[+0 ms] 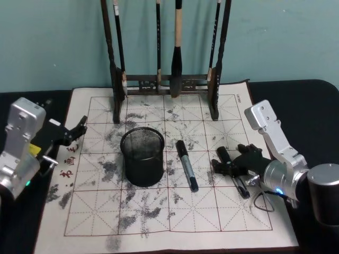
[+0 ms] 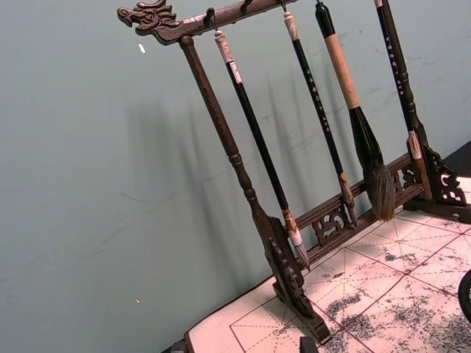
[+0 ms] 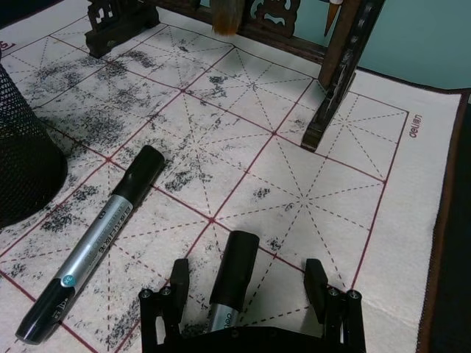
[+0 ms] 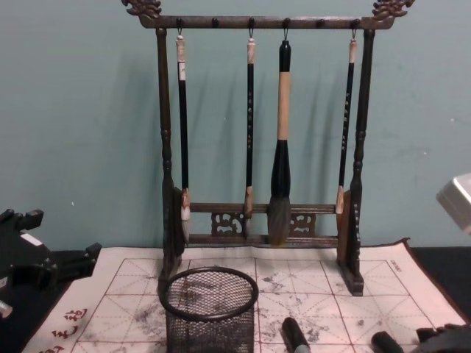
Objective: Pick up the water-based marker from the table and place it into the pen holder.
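Head view: the right tool (image 1: 226,162) is low on the mat (image 1: 159,233), right of the pen holder (image 1: 142,156); the left tool (image 1: 71,132) is parked far left. Right wrist view: its fingers (image 3: 316,283) stand apart astride the water-based marker (image 3: 234,265), which looks stiff, light and slick, so mid-barrel is probably the best hold.

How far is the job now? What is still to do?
Nothing is done yet: the pen holder is empty. In hand: the right pincer stands open around one marker lying on the mat, not gripping. Left: close, lift, drop it in. A second marker lies beside the holder. The left pincer is parked at the mat's left edge.
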